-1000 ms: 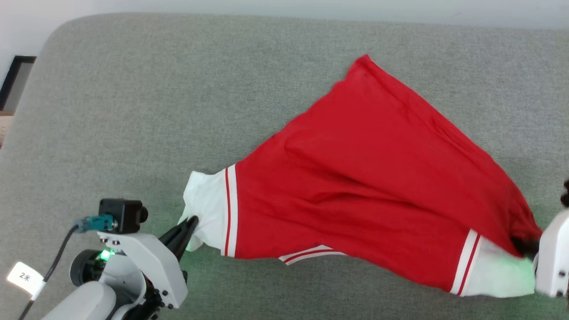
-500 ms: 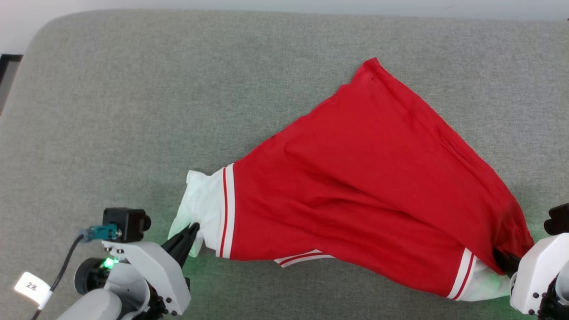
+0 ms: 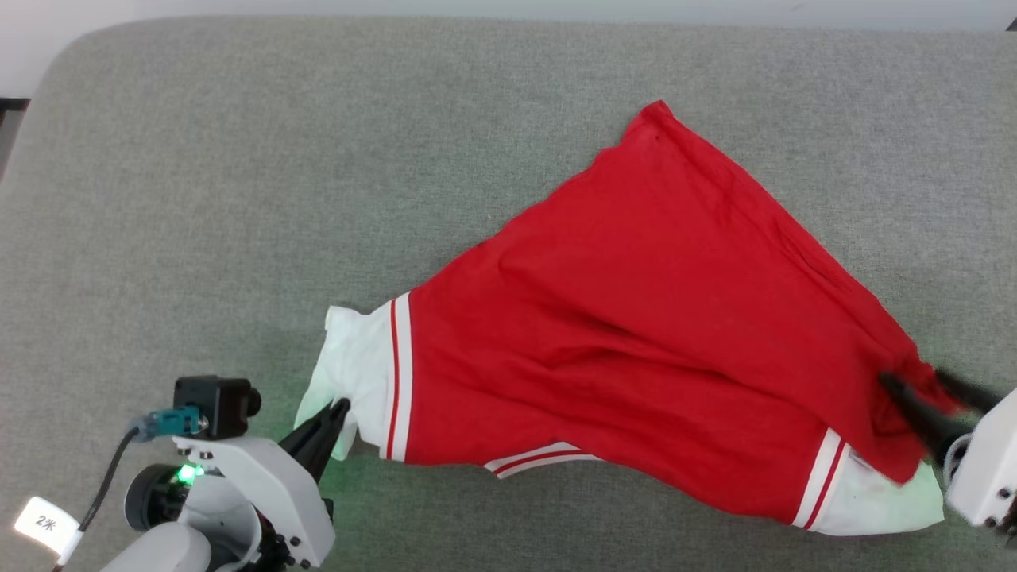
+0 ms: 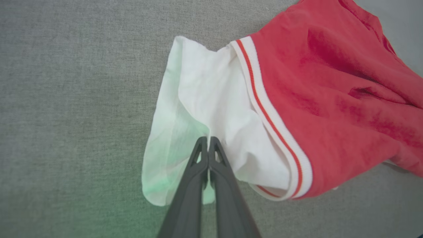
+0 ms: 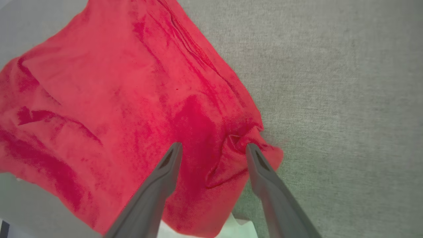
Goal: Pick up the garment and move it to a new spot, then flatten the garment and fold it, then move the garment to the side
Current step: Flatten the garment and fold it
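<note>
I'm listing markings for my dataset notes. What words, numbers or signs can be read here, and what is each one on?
"2米": on the white tag fixed to the cable beside the left arm, seen in the head view.
Garment: no print, label or number to be seen on it, only stripe trim.

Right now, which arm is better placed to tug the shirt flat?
Probably the left: its jaws are shut on the shirt at its white sleeve end. The right jaws stand open over a red fold, gripping nothing.

Head overhead, wrists close (garment (image 3: pixel 636 334) shared)
</note>
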